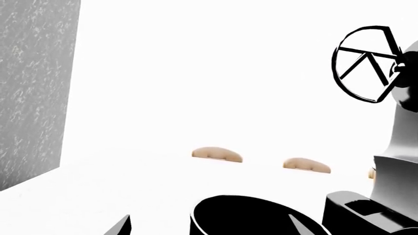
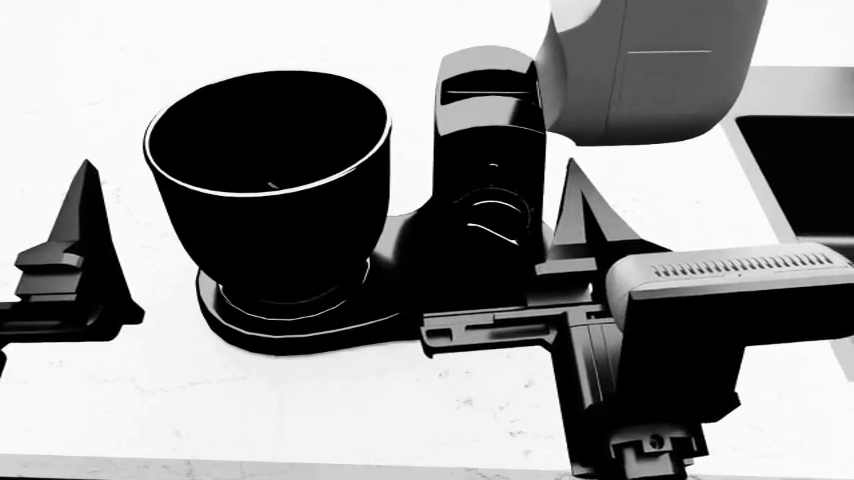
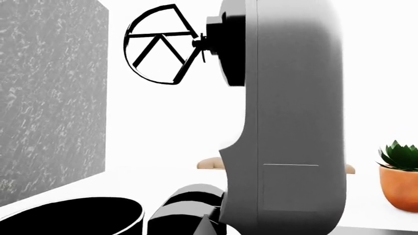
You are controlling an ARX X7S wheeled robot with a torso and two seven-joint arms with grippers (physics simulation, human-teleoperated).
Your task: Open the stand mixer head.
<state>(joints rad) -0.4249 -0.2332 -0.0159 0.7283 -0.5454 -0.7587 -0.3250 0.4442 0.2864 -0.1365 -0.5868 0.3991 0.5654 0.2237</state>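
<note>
The stand mixer head (image 3: 287, 112) stands tilted up on its rear hinge, nearly vertical, well clear of the mixing bowl (image 2: 274, 190). Its beater (image 3: 160, 44) projects sideways in open air instead of down into the bowl. Judged from this pose, the opening step appears complete or nearly so.

Handling, as a judgement: the head looks like a rigid, heavy shell with a smooth matte surface and rounded corners, which offers little grip. It should pivot only about the hinge atop the black column (image 2: 487, 110). Push or lift at the front end beside the beater mount, farthest from the hinge, for best leverage. Avoid the thin wire beater, which could bend or catch.

Relative to the head:
- The bowl sits below and to its left on the mixer base (image 2: 307, 320), on the white table (image 2: 267, 420).
- The right pincer (image 2: 581, 215) sits just below it, beside the column. Only one finger shows clearly, so whether the fingers are apart or together cannot be told.
- The left pincer (image 2: 80, 235) sits far left, beyond the bowl, touching nothing; its spacing likewise cannot be told.
- A potted plant (image 3: 400, 174) stands behind it.
</note>
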